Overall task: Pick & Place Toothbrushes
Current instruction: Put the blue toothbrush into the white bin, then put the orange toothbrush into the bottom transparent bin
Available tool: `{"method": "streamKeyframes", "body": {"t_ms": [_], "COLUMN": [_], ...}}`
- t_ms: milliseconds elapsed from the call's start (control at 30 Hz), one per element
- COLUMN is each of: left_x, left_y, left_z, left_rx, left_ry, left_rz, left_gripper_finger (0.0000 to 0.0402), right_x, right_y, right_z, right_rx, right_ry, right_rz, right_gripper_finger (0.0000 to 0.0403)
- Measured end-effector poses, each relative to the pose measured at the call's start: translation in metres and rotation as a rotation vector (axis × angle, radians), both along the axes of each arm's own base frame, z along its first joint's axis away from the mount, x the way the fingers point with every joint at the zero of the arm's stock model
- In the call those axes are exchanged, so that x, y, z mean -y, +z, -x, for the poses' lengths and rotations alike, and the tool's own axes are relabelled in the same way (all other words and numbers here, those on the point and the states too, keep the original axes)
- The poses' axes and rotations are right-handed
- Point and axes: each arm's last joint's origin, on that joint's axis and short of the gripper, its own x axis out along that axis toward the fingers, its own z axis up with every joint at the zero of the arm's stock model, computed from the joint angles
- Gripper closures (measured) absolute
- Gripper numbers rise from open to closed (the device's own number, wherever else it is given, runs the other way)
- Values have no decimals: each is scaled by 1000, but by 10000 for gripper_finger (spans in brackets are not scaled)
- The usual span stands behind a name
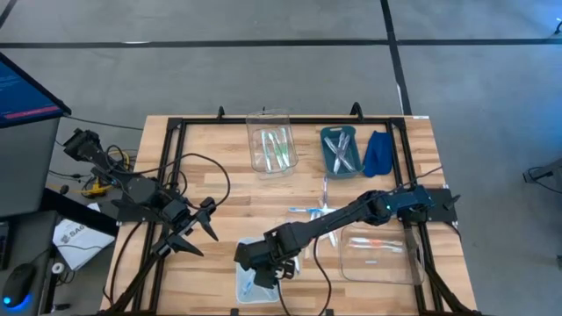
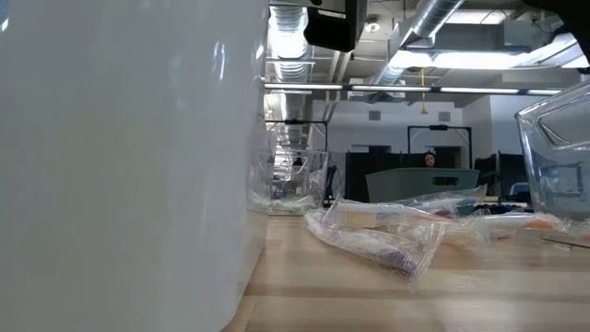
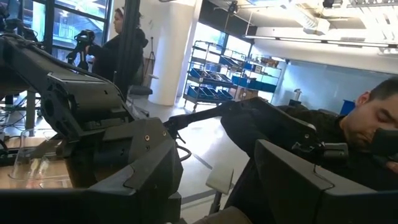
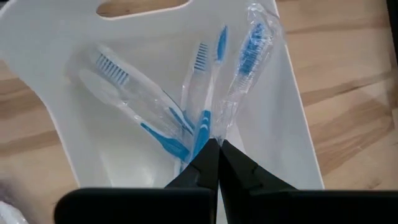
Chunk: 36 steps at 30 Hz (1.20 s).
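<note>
Sorting looks partly done: brushes (image 1: 318,213) lie mid-table, while the right gripper (image 4: 217,148), fingers pressed together, hangs over blue ones in the near-edge white bin (image 4: 56,106); the left gripper (image 1: 198,230) waits spread.

The table (image 1: 219,167) top is pale wood with visible plank grain and a smooth, matt finish, framed by black metal rails. The white bin (image 4: 56,68) is smooth opaque plastic with a soft sheen. The blue toothbrushes (image 4: 199,118) in it have translucent plastic handles and sit in clear, glossy, crinkled film wrappers. The clear bins (image 1: 270,140) are transparent glossy plastic. The teal tray (image 1: 341,151) is opaque plastic. The blue cloth (image 1: 379,152) looks soft and matt. The right gripper (image 4: 217,152) fingers are matt black plastic.
</note>
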Motion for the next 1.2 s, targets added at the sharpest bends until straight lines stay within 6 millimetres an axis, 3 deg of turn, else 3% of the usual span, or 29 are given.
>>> {"method": "streamKeyframes", "body": {"t_ms": [500,900,1200], "left_x": [0,0,0], "left_y": [0,0,0], "left_z": [0,0,0], "left_rx": [0,0,0], "left_ry": [0,0,0], "left_rz": [0,-1,-2], "left_gripper_finger": [183,183,183], "right_x": [8,1,2], "right_y": [0,-1,0], "right_z": [-4,1,1], "right_rx": [-5,5,14], "right_ry": [-36,68,62], "right_rz": [-18,39,46], "right_gripper_finger": [401,323,298]}}
